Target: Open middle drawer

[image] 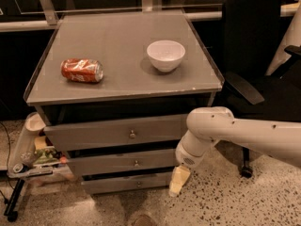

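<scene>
The grey cabinet has three drawers stacked on its front. The middle drawer is a flat grey front with a small round metal knob at its centre, and it looks closed. The taller top drawer is above it and the short bottom drawer below. My gripper hangs from the white arm, pointing down. It is at the right end of the drawer fronts, level with the bottom drawer, right of and below the middle knob, and holds nothing.
A red soda can lies on its side on the cabinet top, with a white bowl to its right. A black office chair stands close on the right. A small cart with clutter stands at the left. The floor is speckled.
</scene>
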`<state>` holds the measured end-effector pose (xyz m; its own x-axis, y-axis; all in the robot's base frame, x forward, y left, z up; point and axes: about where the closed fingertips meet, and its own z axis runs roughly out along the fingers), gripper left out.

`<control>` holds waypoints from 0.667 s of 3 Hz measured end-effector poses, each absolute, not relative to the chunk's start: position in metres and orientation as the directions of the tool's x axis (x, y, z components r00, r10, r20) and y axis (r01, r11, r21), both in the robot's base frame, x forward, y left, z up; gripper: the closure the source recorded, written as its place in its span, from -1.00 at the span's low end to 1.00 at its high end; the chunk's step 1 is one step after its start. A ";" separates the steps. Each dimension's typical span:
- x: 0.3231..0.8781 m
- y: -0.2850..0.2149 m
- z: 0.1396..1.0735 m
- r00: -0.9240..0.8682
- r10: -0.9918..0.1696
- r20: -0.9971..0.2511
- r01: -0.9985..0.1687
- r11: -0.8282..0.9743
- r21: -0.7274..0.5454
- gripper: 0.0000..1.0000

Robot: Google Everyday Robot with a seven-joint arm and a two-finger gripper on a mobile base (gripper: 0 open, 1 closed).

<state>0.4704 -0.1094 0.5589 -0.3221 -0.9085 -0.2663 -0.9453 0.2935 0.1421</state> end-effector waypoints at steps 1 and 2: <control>0.473 -0.108 0.522 -0.348 -0.899 -0.265 -0.935 0.311 0.173 -1.00; 0.473 -0.108 0.522 -0.348 -0.899 -0.265 -0.935 0.311 0.173 -1.00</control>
